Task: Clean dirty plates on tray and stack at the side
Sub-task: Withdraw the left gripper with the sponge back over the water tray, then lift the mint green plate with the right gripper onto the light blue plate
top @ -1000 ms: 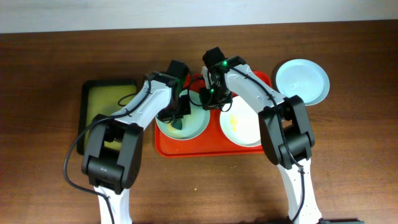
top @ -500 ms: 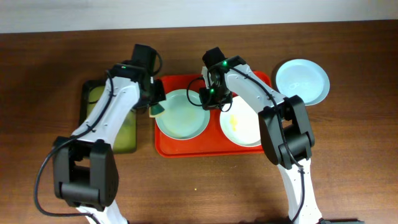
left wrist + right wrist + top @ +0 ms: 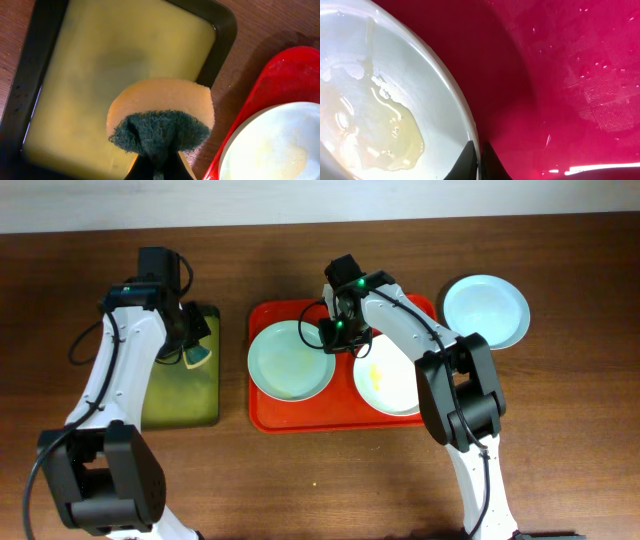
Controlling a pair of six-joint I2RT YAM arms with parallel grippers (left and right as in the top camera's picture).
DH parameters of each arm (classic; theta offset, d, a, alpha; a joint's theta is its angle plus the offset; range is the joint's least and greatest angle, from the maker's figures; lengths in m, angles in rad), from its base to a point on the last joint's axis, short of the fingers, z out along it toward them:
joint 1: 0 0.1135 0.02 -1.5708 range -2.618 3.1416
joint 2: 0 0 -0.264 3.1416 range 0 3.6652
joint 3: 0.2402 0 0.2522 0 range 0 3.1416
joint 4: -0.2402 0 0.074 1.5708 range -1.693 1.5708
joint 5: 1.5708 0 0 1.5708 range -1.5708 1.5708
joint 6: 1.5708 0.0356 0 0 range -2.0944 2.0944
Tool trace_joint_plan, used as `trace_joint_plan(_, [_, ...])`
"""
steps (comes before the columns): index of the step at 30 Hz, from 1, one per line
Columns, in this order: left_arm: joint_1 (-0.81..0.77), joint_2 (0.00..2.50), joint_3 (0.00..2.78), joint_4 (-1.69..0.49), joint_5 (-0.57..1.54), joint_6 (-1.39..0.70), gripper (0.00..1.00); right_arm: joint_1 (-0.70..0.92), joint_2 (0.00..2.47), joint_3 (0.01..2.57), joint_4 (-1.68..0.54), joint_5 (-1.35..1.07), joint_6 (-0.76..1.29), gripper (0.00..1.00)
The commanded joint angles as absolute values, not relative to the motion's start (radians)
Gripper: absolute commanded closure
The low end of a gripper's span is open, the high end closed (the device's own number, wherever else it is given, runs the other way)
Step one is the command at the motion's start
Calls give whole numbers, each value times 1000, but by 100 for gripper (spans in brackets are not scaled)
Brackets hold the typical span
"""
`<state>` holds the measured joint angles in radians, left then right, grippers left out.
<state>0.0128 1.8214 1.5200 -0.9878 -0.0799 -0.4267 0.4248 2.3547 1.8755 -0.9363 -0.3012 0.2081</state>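
Note:
The red tray (image 3: 340,418) holds a mint-blue plate (image 3: 285,365) on its left and a white plate (image 3: 400,385) with a yellow smear on its right. A second mint-blue plate (image 3: 485,310) lies on the table right of the tray. My right gripper (image 3: 333,337) is shut on the right rim of the left mint-blue plate (image 3: 370,100), with a finger on each side (image 3: 481,155). A pale wet film lies on that plate. My left gripper (image 3: 190,342) is shut on a yellow and green sponge (image 3: 160,115) above the black-rimmed tray.
The black-rimmed tray (image 3: 180,395) with a yellow-green inside lies left of the red tray; its rim shows in the left wrist view (image 3: 225,30). A strip of brown table separates the two trays. The red tray's corner (image 3: 280,65) and floor (image 3: 560,75) show in the wrist views.
My left arm has swung left with the sponge, off the mint-blue plate and over the black-rimmed tray. My right gripper has kept its hold on the plate's rim.

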Motion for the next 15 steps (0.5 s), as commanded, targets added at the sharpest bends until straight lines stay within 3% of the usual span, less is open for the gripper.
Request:
trace_joint_plan(1, [10,1801,1520,-990,-93,-447,100,437,2338,1883,-926,-250,219,96])
trace_joint_plan(15, [9,1801,1520,-1005,-94,-455,100,485,2052,1899,-1126,301,215,96])
